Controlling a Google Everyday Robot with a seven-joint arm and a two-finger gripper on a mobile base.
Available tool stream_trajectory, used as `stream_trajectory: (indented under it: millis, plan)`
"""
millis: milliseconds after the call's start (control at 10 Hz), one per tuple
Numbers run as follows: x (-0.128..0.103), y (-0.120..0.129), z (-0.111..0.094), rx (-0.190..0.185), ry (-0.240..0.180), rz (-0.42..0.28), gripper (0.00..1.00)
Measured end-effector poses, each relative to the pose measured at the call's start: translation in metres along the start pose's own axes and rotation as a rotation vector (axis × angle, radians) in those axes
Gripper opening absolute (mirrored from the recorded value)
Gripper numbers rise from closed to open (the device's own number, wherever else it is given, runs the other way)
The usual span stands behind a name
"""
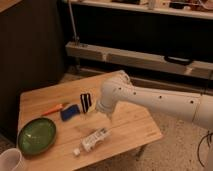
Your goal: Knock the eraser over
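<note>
Standing upright, black-and-white striped eraser (86, 102) just beside the claw (109, 116), grip state impossible to tell.

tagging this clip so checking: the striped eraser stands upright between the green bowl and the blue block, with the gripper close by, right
Not quite. The camera view shows the eraser upright on the far side of the blue block from the green bowl, between the block and the gripper, which hangs close beside it.

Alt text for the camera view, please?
A white robot arm reaches over a wooden table, its gripper hanging just beside the upright striped eraser. A blue block, orange carrot, green bowl and toothpaste tube lie nearby.
</note>
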Motion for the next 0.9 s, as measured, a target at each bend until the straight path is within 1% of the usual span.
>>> stream_trajectory:
  millis: [500, 600, 700, 800, 900]
  plan:
    - [0.000, 0.000, 0.000, 0.000, 0.000, 0.000, 0.74]
    - [0.000, 0.000, 0.000, 0.002, 0.001, 0.001, 0.74]
    - [0.002, 0.000, -0.002, 0.015, 0.006, 0.008, 0.74]
    - [0.009, 0.005, -0.008, 0.079, 0.015, 0.043, 0.68]
    - [0.016, 0.007, -0.012, 0.155, 0.022, 0.047, 0.60]
